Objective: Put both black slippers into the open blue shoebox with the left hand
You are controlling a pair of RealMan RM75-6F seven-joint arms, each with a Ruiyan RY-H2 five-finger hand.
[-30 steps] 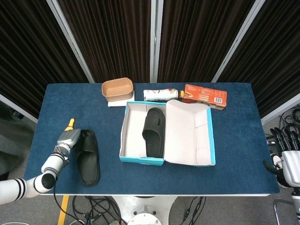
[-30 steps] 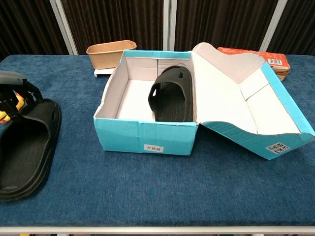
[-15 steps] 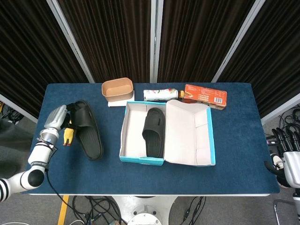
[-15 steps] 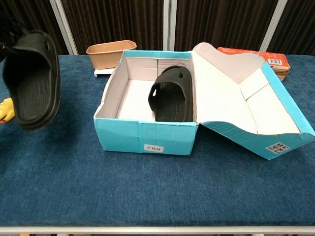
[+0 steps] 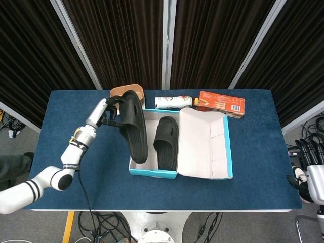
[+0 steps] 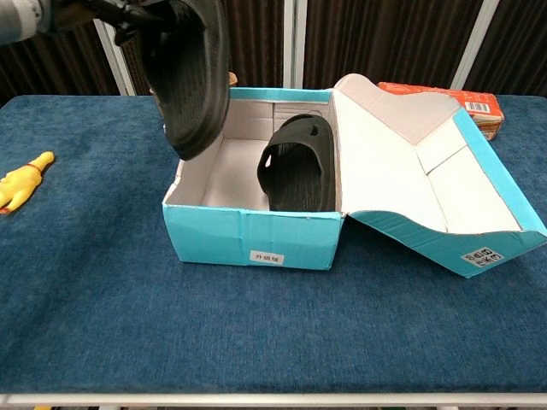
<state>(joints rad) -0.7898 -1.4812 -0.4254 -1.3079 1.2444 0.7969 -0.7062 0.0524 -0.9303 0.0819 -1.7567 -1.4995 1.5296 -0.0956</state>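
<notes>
My left hand (image 5: 108, 112) grips a black slipper (image 5: 134, 130) by its strap end and holds it in the air, tilted, over the left wall of the open blue shoebox (image 5: 152, 172). In the chest view the held slipper (image 6: 190, 75) hangs heel-down above the box's left side (image 6: 248, 235), with the left hand (image 6: 128, 10) at the top edge. A second black slipper (image 5: 166, 142) lies inside the box, right of centre (image 6: 299, 162). The white-lined lid (image 5: 205, 144) lies open to the right. My right hand (image 5: 311, 169) hangs off the table's right edge, fingers apart, holding nothing.
A tan bowl (image 5: 117, 93) stands on a white pad behind the held slipper. A bottle (image 5: 173, 102) and an orange carton (image 5: 221, 103) lie behind the box. A yellow rubber chicken (image 6: 20, 184) lies on the blue cloth at the left.
The left hand has lifted the slipper off the table at the left and carried it up and right to above the box's left side, uncovering the yellow toy. The right hand stayed put.
</notes>
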